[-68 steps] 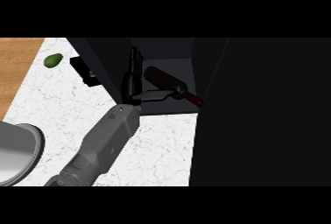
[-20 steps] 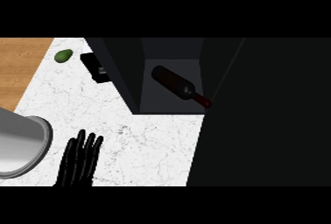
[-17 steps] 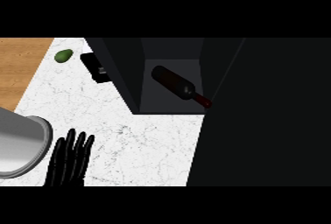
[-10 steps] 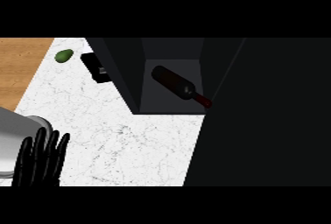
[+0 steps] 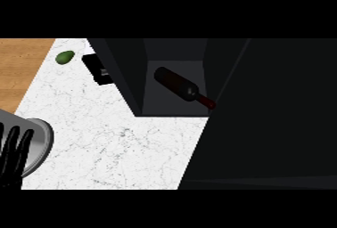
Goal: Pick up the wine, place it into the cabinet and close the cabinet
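Judging placement done, with wine (image 5: 179, 85) lying on its side inside open cabinet (image 5: 129, 76), and only closing left, with left hand (image 5: 13, 156) empty, fingers straight and slightly apart, over grey bowl (image 5: 41, 133) at lower left.

The table (image 5: 125, 147) has a white marbled top, bordered by a wooden surface (image 5: 20, 67) along its far left edge. A small green fruit (image 5: 64, 57) lies near the far left corner, just on the marble. A black object (image 5: 99, 71) sits beside it, touching the left wall of the dark cabinet (image 5: 128, 80) standing at the far edge. A grey round vessel (image 5: 41, 142) rests at the left edge. On the cabinet's floor the wine bottle (image 5: 176, 82) lies on its side.
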